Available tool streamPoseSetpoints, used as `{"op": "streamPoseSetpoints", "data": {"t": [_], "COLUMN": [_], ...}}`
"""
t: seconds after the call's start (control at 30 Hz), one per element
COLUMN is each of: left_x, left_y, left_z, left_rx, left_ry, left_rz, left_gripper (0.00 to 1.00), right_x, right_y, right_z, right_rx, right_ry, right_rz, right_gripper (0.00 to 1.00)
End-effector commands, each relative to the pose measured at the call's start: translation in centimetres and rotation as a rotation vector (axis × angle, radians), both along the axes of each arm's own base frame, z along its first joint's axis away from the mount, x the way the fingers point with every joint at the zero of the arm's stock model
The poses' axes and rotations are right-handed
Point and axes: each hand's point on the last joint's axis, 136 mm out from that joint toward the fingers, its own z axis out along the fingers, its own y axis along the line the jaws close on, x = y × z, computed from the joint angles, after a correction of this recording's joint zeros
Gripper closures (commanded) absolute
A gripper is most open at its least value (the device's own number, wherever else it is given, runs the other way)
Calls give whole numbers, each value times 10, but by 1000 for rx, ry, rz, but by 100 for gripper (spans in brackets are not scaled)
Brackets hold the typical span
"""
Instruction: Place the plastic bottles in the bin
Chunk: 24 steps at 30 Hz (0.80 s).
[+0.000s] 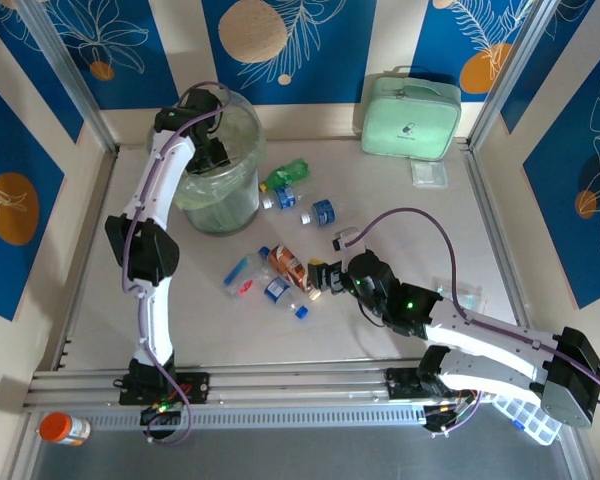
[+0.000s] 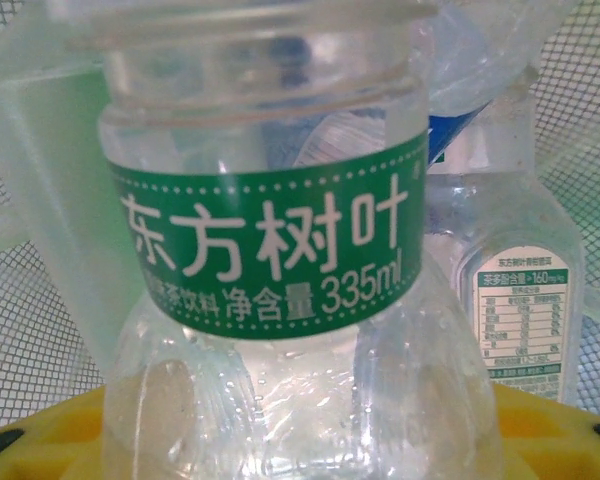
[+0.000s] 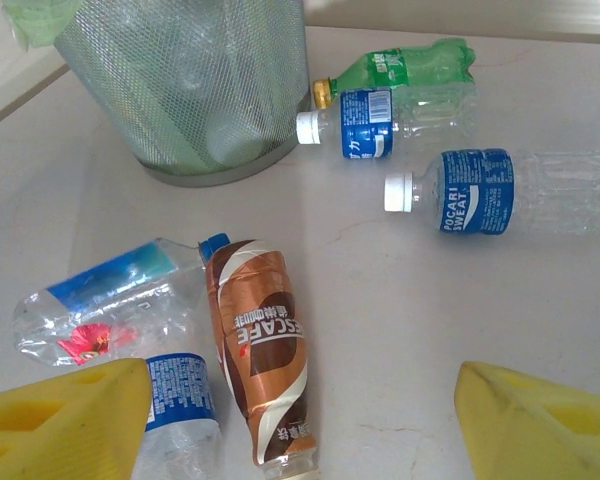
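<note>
Blue floral wall panels enclose a pale tabletop. The bin stands far left. Left claw is inside its mouth, gripping 1 green-labelled bottle, evidently positioned for release inside. Right claw, jaws wide, faces the brown coffee bottle among loose bottles, apparently the next pickup.

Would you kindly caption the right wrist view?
Open right end effector facing the brown coffee bottle; a Pocari Sweat bottle and the bin lie beyond.

Green-label btl reads 335ml; blue-label btl POCARI SWEAT; brown btl ESCAFE
</note>
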Motion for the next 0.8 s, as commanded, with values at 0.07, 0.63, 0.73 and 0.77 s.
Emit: {"op": "streamPoseSetpoints", "data": {"t": [0.07,0.63,0.73,0.77], "left_x": [-8,-24,-31,-35], "left_y": [17,12,6,4], "left_z": [-37,59,73,79], "left_rx": [70,-22,-60,-70], "left_ry": [131,-99,-138,-153], "left_rz": [20,18,-4,-11], "left_gripper": [27,8,8,8], "right_x": [5,5,6,6], "right_y": [-3,-3,-3,-3], "right_z": [17,17,17,16], "right_rx": [39,33,32,30], "right_ry": [-24,-28,-29,-28], "right_rz": [-36,-28,-28,-29], "right_gripper": [20,19,19,19]}}
